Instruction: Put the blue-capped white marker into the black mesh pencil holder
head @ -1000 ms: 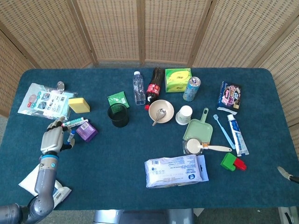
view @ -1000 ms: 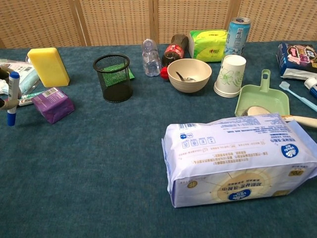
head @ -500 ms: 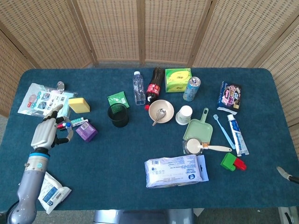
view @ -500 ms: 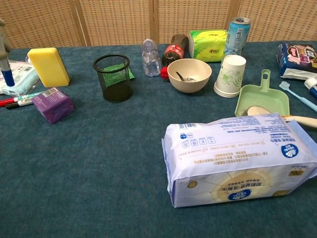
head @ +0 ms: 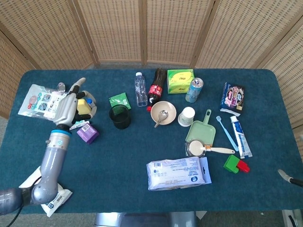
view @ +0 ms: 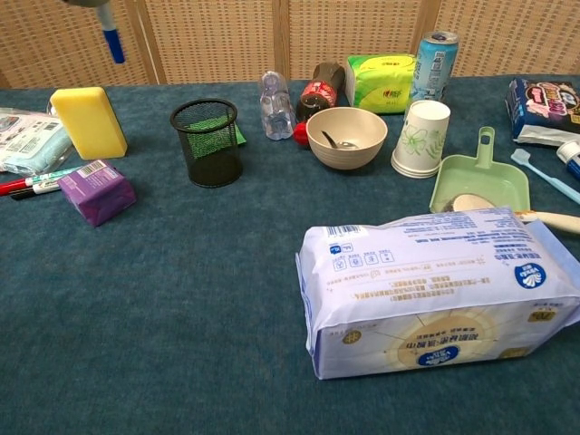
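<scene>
My left hand (head: pixel 70 108) is raised above the table's left side and holds the blue-capped white marker (view: pixel 111 34). In the chest view the marker hangs at the top edge, blue cap down, up and to the left of the black mesh pencil holder (view: pixel 207 142). The hand itself is almost cut off there. The holder (head: pixel 120 117) stands upright and looks empty, a short way to the right of the hand. Only a sliver of my right hand (head: pixel 289 176) shows at the head view's right edge.
A yellow sponge (view: pixel 88 121), a purple box (view: pixel 98 191) and loose markers (view: pixel 32 184) lie under and beside the left hand. Right of the holder stand a clear bottle (view: pixel 275 105) and a bowl (view: pixel 346 136). A big wipes pack (view: pixel 435 290) lies in front.
The left hand has risen from the table with the marker and moved away from me and to the right, closer to the holder. Nothing else has moved.
</scene>
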Available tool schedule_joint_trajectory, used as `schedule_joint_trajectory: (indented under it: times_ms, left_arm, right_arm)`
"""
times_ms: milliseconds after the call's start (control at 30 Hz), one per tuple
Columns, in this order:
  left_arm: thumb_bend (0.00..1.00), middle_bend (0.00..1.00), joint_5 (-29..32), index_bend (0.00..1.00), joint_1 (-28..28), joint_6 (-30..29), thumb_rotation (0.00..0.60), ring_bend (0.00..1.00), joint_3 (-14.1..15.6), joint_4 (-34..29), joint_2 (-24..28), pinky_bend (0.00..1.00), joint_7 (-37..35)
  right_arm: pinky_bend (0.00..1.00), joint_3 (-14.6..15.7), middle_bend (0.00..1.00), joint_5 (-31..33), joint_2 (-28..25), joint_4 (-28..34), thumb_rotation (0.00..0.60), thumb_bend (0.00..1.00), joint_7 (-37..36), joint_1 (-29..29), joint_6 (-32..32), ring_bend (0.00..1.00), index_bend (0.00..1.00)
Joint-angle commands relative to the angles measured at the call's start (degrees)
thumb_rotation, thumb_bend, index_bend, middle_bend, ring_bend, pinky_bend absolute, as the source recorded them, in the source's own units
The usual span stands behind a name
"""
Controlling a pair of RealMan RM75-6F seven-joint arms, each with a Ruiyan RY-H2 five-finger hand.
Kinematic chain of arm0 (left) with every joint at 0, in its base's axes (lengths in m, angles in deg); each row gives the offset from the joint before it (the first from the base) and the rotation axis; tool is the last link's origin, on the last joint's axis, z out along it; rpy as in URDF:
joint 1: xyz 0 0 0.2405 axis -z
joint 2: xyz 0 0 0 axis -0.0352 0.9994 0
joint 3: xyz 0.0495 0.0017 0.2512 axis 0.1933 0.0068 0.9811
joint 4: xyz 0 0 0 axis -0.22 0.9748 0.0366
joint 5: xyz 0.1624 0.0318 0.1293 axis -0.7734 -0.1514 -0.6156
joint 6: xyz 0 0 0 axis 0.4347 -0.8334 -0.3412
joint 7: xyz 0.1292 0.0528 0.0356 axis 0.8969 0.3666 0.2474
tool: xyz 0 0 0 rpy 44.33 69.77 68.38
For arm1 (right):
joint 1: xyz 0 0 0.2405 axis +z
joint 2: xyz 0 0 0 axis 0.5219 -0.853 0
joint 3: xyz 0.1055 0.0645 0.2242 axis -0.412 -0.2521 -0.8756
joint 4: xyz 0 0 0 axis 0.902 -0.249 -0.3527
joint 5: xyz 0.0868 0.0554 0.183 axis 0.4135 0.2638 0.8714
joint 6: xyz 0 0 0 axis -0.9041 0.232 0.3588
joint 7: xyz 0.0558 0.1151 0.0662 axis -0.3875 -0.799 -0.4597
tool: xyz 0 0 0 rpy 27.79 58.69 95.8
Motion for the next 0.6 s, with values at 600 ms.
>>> schedule_joint_trajectory:
  times_ms: [600]
  left_arm:
    - [0.43,0.0,4.1,0.51,8.86,-2.66,0.6,0.0,0.98,10.78,-14.5,0.14,3.29]
  right_arm:
    - [0.0,-0.64,0.0,1.61,0.0,-0.97,0.6,0.0,-1.83,0.21,-0.95,0.0,0.0]
